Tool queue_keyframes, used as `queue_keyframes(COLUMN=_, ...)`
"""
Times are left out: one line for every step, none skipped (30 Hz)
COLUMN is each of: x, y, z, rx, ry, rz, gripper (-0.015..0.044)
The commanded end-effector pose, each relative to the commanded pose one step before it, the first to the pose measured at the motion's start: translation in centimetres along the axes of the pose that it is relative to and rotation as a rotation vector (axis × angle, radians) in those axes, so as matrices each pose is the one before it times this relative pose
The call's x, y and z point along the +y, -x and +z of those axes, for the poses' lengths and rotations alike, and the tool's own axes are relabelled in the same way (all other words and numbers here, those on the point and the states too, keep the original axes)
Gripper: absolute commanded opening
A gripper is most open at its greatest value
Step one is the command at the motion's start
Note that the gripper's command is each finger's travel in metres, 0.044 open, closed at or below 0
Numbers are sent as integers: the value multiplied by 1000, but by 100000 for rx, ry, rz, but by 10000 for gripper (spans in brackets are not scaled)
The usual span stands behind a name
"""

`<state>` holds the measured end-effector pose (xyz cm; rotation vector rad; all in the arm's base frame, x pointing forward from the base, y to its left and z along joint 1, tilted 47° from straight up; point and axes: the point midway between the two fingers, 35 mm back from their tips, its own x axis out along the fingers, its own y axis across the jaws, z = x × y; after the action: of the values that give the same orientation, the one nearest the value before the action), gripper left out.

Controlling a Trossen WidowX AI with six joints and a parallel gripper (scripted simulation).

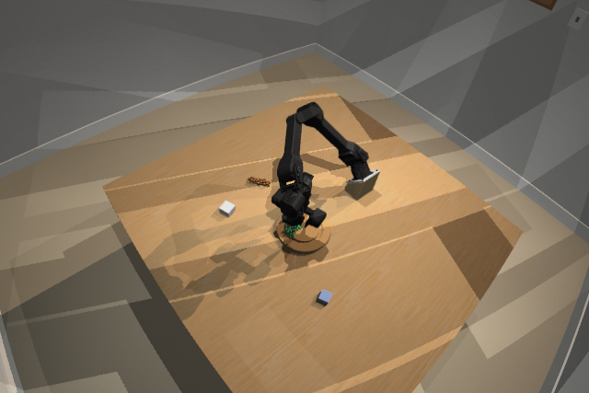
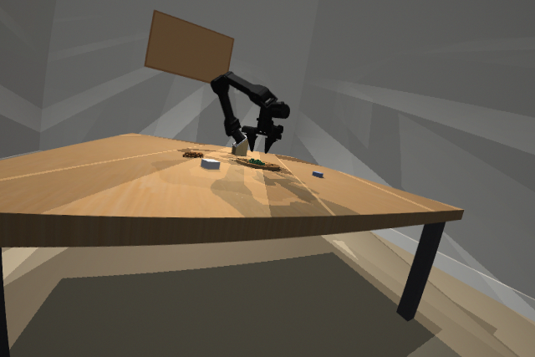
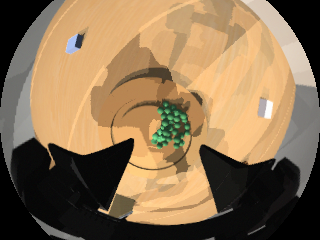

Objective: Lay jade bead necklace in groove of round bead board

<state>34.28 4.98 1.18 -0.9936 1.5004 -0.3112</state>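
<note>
— How far along would you say it is?

— Nearly done, by my reckoning. The jade bead necklace (image 3: 171,124) lies in a green heap on the round bead board (image 1: 321,237), near the middle of the bench (image 2: 129,197). The tool (image 2: 261,145) hangs just above it with its fingers spread wide and nothing between them.

— So it's in the groove?

— That I can't swear to. From the wrist view the beads are bunched to one side of the board's ring, not strung along the channel (a clump, really). If anything is left, I'd guess it's spreading them out.

— And the rest of the bench?

— Pale wood with long seams and hard shadows. A brown bead string (image 1: 259,181) lies toward the far edge, a white block (image 1: 227,208) beside it toward the left edge, a small blue block (image 1: 325,296) nearer the front edge. Grey walls, a brown panel (image 2: 188,47) hanging up behind the arm.
</note>
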Motion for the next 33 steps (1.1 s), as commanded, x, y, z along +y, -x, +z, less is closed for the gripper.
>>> queue_keyframes(x=141, y=-639, z=207, rx=-75, ry=1390, rz=581, gripper=380)
queue_keyframes(x=-3, y=-341, z=-4, rx=5, ry=-3, rz=-19, gripper=380)
queue_keyframes(x=-3, y=-235, z=-5, rx=5, ry=-2, rz=-16, gripper=380)
queue_keyframes(x=-1, y=-88, z=-3, rx=2, ry=-1, rz=-6, gripper=380)
queue_keyframes(x=-175, y=900, z=168, rx=-847, ry=-1395, rz=-150, gripper=380)
queue_keyframes(x=1, y=-26, z=0, rx=6, ry=10, rz=1, gripper=380)
queue_keyframes(x=3, y=-52, z=0, rx=12, ry=21, rz=2, gripper=380)
queue_keyframes(x=4, y=-79, z=0, rx=18, ry=31, rz=3, gripper=380)
queue_keyframes(x=5, y=-106, z=-1, rx=24, ry=42, rz=4, gripper=380)
queue_keyframes(x=6, y=-128, z=-2, rx=29, ry=51, rz=5, gripper=380)
queue_keyframes(x=7, y=-147, z=-2, rx=34, ry=58, rz=5, gripper=380)
queue_keyframes(x=7, y=-158, z=-3, rx=37, ry=63, rz=5, gripper=380)
queue_keyframes(x=7, y=-160, z=-4, rx=38, ry=64, rz=4, gripper=380)
queue_keyframes(x=7, y=-161, z=-5, rx=38, ry=64, rz=4, gripper=380)
queue_keyframes(x=7, y=-161, z=-6, rx=39, ry=64, rz=3, gripper=380)
queue_keyframes(x=7, y=-160, z=-7, rx=39, ry=64, rz=3, gripper=380)
queue_keyframes(x=7, y=-160, z=-8, rx=39, ry=64, rz=2, gripper=380)
queue_keyframes(x=7, y=-160, z=-8, rx=40, ry=64, rz=2, gripper=380)
queue_keyframes(x=7, y=-160, z=-9, rx=40, ry=64, rz=1, gripper=380)
queue_keyframes(x=7, y=-160, z=-10, rx=41, ry=64, rz=1, gripper=380)
queue_keyframes(x=7, y=-160, z=-11, rx=41, ry=64, rz=0, gripper=380)
queue_keyframes(x=7, y=-159, z=-12, rx=42, ry=64, rz=0, gripper=380)
queue_keyframes(x=7, y=-159, z=-12, rx=42, ry=64, rz=-1, gripper=380)
queue_keyframes(x=7, y=-159, z=-13, rx=43, ry=64, rz=-2, gripper=380)
queue_keyframes(x=7, y=-159, z=-14, rx=43, ry=64, rz=-2, gripper=380)
queue_keyframes(x=7, y=-159, z=-15, rx=44, ry=64, rz=-3, gripper=380)
queue_keyframes(x=7, y=-159, z=-16, rx=44, ry=64, rz=-3, gripper=380)
queue_keyframes(x=7, y=-158, z=-17, rx=44, ry=64, rz=-4, gripper=380)
queue_keyframes(x=5, y=-126, z=-14, rx=36, ry=51, rz=-3, gripper=380)
queue_keyframes(x=3, y=-76, z=-9, rx=22, ry=31, rz=-2, gripper=380)
queue_keyframes(x=1, y=-25, z=-3, rx=7, ry=10, rz=-1, gripper=380)
queue_keyframes(x=0, y=0, z=0, rx=0, ry=0, rz=0, gripper=380)
queue_keyframes(x=0, y=0, z=0, rx=0, ry=0, rz=0, gripper=380)
